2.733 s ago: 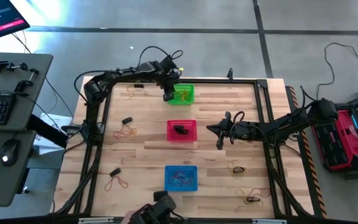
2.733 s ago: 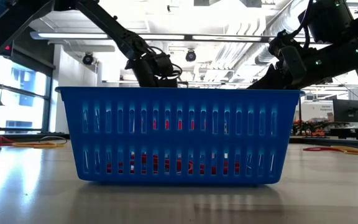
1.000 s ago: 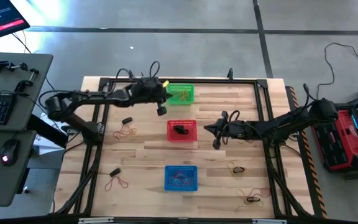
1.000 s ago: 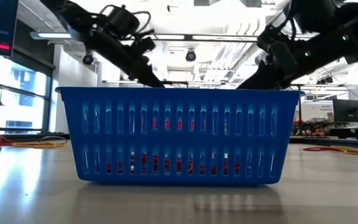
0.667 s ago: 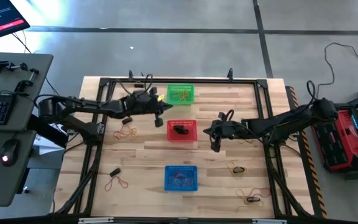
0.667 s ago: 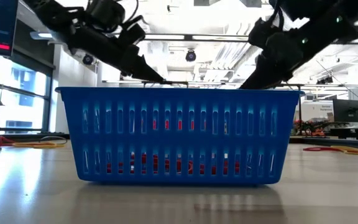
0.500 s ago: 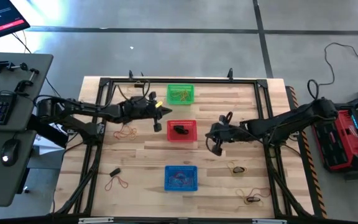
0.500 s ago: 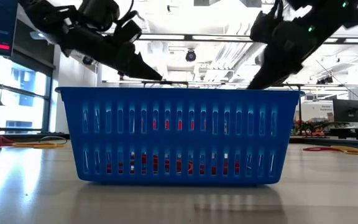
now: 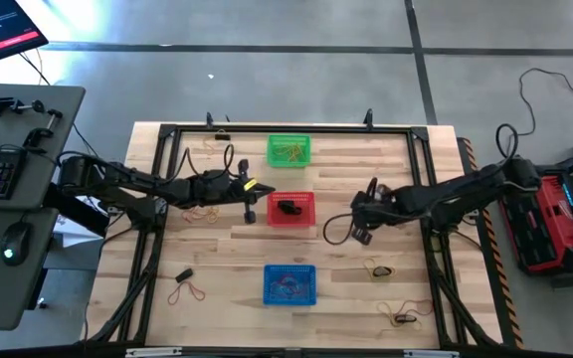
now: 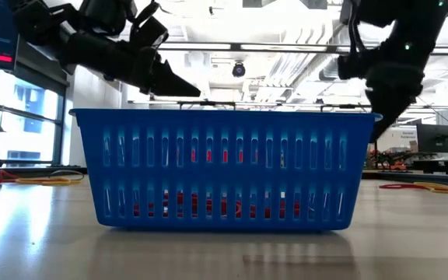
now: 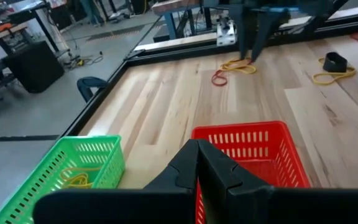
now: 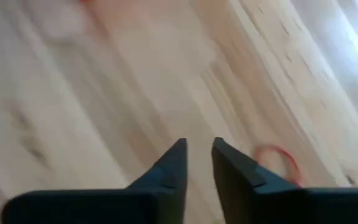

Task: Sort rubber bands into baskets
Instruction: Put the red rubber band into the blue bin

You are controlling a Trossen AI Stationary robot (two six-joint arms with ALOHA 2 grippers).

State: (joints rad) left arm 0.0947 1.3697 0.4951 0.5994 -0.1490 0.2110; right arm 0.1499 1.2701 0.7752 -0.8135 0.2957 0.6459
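Observation:
Three baskets stand in a row down the table's middle: green (image 9: pixel 288 151) with yellow rubber bands, red (image 9: pixel 290 208) with black ones, blue (image 9: pixel 289 284) nearest. Loose rubber bands lie on the wood at the left (image 9: pixel 204 211), near left (image 9: pixel 187 290), and near right (image 9: pixel 378 268) (image 9: pixel 403 316). My left gripper (image 9: pixel 250 213) (image 11: pixel 197 163) hangs shut and empty just left of the red basket (image 11: pixel 247 149). My right gripper (image 9: pixel 356 235) (image 12: pixel 197 155) points down over bare wood right of the red basket, fingers slightly apart, nothing between them; a red band (image 12: pixel 278 158) lies beside it.
A black frame (image 9: pixel 286 129) runs round the table's edges. Small black pieces (image 9: pixel 203 193) (image 9: pixel 182 274) lie by the left-hand bands. The blue basket (image 10: pixel 224 167) fills the low view and hides the table behind it. Bare wood lies between the baskets and both side rails.
My left gripper, now shut again after opening, has swung from beside the green basket toward the near edge, ending next to the red basket's left side. My right gripper has tipped from a slant to pointing steeply down and shifted a little toward the table's right.

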